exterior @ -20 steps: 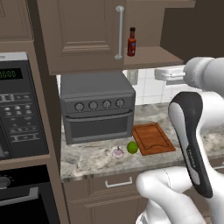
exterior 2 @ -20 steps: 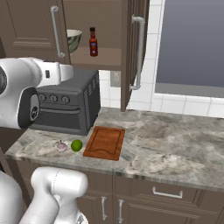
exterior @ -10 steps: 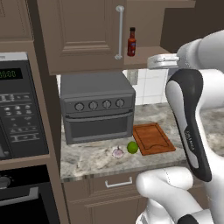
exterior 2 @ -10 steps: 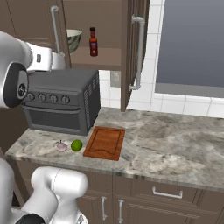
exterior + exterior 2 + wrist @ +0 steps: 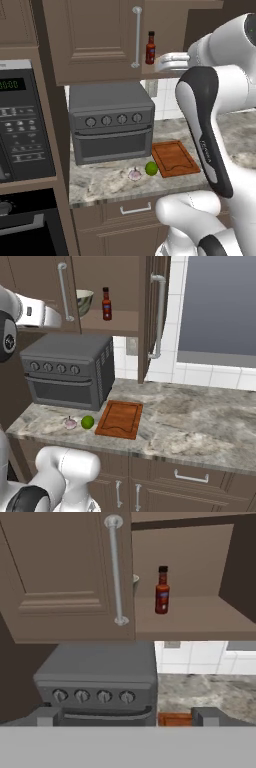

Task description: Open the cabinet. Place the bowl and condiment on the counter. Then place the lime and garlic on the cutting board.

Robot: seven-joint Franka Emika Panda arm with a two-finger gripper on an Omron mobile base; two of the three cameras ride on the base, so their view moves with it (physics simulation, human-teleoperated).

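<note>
Gripper (image 5: pixel 125 716) jaws spread wide, nothing between them — level with the cabinet (image 5: pixel 65 577), right door swung open, left one shut. Condiment (image 5: pixel 161 590) stands straight ahead on the shelf; bowl (image 5: pixel 83 302) just left of it behind the closed door. Below the gripper on the counter (image 5: pixel 200 421): garlic (image 5: pixel 70 423), lime (image 5: pixel 87 422), cutting board (image 5: pixel 120 418) — toaster oven (image 5: pixel 67 373) behind them.

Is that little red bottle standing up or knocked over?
Upright: the condiment stands on the cabinet shelf, black cap on top.

Glossy white arm (image 5: pixel 220 100), dark joints
</note>
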